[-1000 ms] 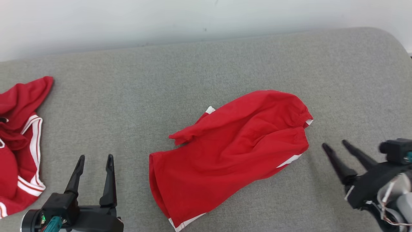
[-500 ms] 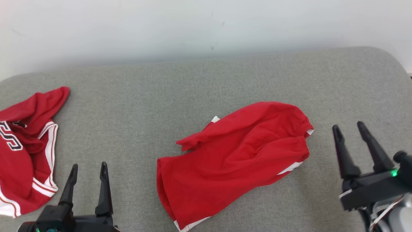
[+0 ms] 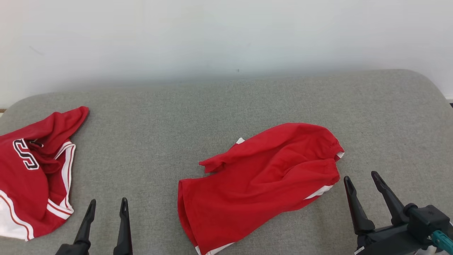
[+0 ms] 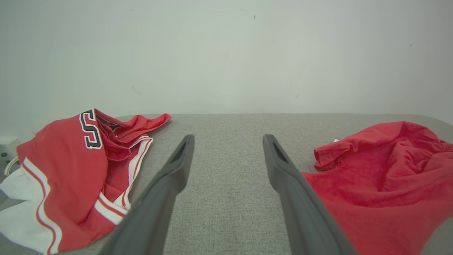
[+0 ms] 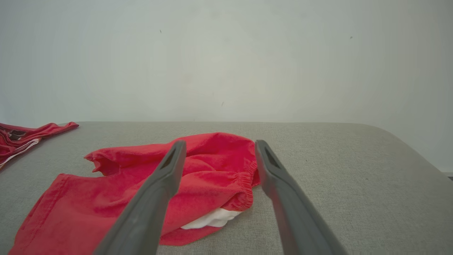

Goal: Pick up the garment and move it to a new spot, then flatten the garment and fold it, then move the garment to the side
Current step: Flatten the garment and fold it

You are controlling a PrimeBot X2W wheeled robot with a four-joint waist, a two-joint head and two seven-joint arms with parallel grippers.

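The garment, red shorts with white trim (image 3: pixel 262 180), lies rumpled in the middle of the grey cushion; it is also seen in the left wrist view (image 4: pixel 382 177) and the right wrist view (image 5: pixel 106 198). My left gripper (image 3: pixel 108 207) is open at the lower left, over bare cushion to the left of the shorts, with nothing between its fingers (image 4: pixel 229 138). My right gripper (image 3: pixel 361 176) is open just right of the shorts' elastic waistband, apart from it; along its fingers (image 5: pixel 220 143) the waistband end shows.
A second red garment, a jersey with white trim and a black letter S (image 3: pixel 32 173), lies crumpled at the cushion's left end (image 4: pixel 70 170) (image 5: pixel 21 136). The grey cushion (image 3: pixel 159 124) has rounded corners and a white wall (image 3: pixel 212 35) right behind it.
The whole picture has slid downward, so the camera has tilted up. My right gripper has drawn back toward the near edge and a little left, nearer the waistband. The shorts lie unchanged.
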